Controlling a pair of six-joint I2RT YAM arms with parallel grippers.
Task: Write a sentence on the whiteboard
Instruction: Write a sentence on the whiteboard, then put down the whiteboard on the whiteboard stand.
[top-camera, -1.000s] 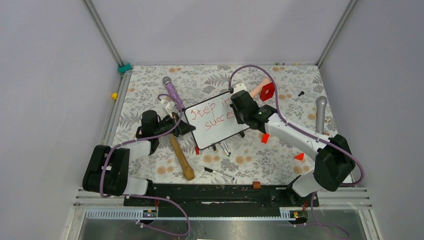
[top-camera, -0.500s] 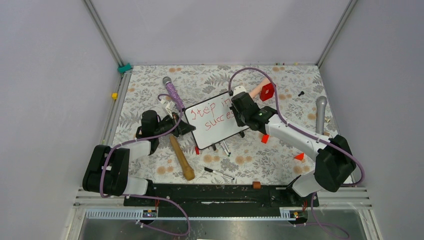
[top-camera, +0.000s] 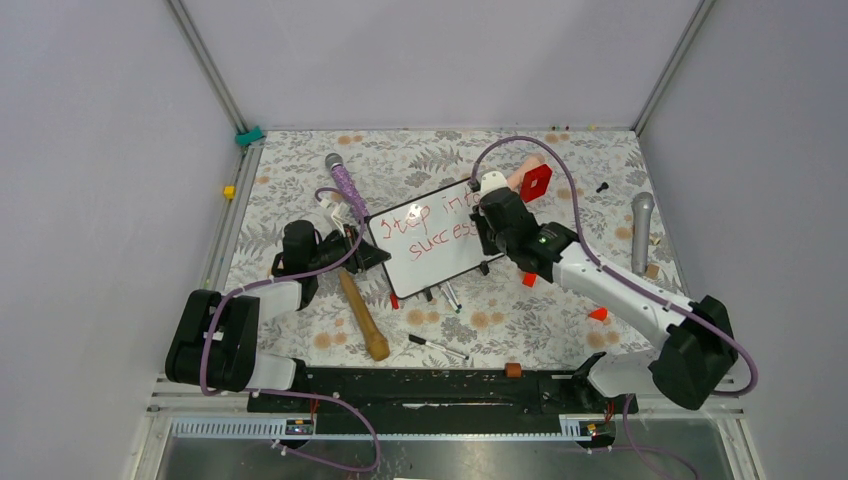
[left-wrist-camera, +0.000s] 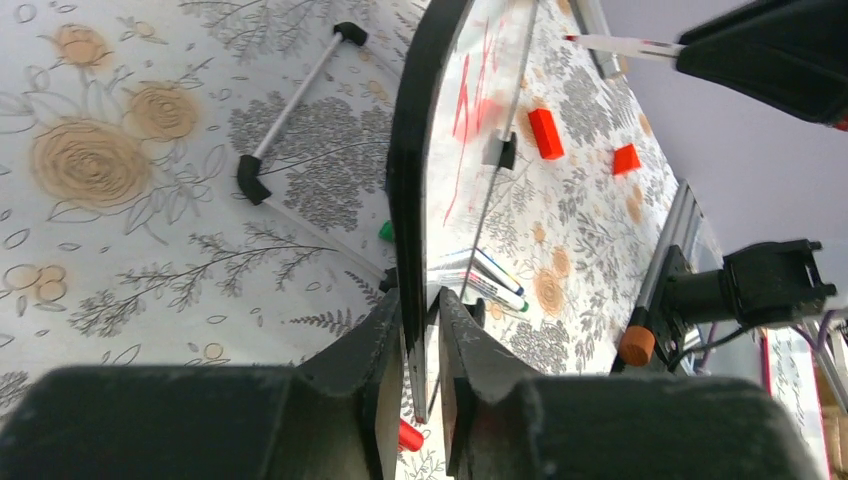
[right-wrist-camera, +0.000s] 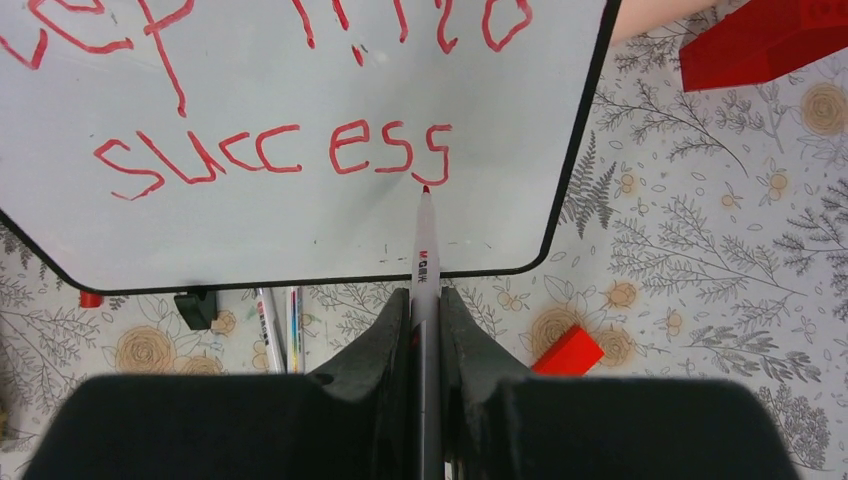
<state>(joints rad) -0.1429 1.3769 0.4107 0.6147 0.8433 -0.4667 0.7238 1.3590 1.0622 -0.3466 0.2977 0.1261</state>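
Bright even light, soft shadows, glare on whiteboard (top-camera: 432, 245), near jaws blurred.

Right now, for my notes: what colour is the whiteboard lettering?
Red lettering; right wrist view shows best.

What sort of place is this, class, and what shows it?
Probably a robotics lab test cell: a left arm and right arm bolted to a black rail, a flowered table boxed in by plain grey walls, and loose props like a whiteboard and microphone.
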